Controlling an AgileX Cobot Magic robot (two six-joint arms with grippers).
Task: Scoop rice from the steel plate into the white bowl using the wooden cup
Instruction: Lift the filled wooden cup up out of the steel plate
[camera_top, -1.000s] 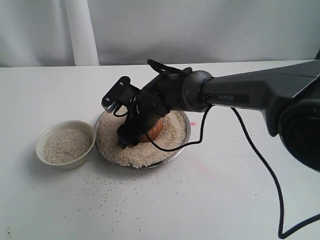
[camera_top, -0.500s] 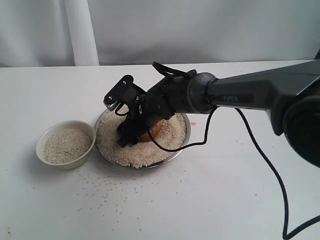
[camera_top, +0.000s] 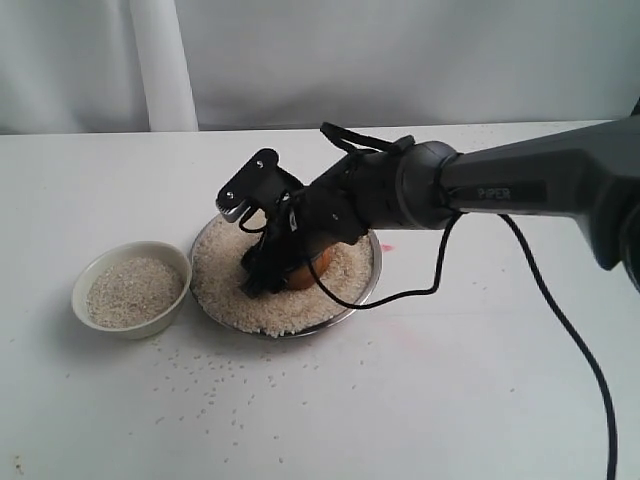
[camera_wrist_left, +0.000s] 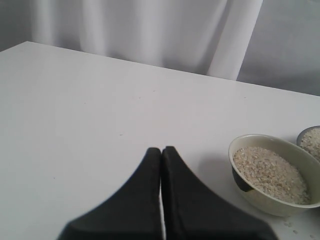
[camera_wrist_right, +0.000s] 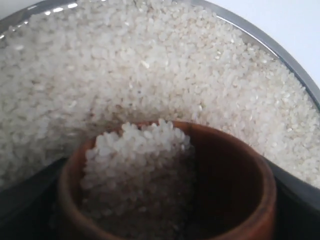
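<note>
White table (camera_top: 470, 400) fills the exterior view, with a pale curtain (camera_top: 400, 60) hanging behind it. On the left part of the table stands the white bowl (camera_top: 140, 327), with rice in it to a little below the rim. Just beside it, on its right, lies the steel plate (camera_top: 375, 262), heaped with rice (camera_top: 280, 308). The right arm reaches in from the right edge and bends down over the plate. Its right claw (camera_top: 290, 262) is clamped on the wooden cup (camera_top: 308, 272), which sits low in the heap near the plate's middle, with one dark finger (camera_top: 255, 278) on the cup's bowl-facing side. A black cable (camera_top: 440, 270) loops from the arm past the plate's right rim. Loose grains (camera_top: 200, 385) dot the table in front of the bowl and the plate.

From the left wrist view, the left claw (camera_wrist_left: 161, 156) hovers over bare table, its two black fingers pressed together with nothing between them. The bowl is nearby but apart from the fingertips, and a sliver of the plate shows beyond it.

Through the right wrist view, the cup lies directly between the claw's dark fingers, which press on its opposite sides. Its mouth tips toward the heap, the rim is sunk among the grains, and rice partly fills the dark inside. The plate's shiny rim curves behind.
</note>
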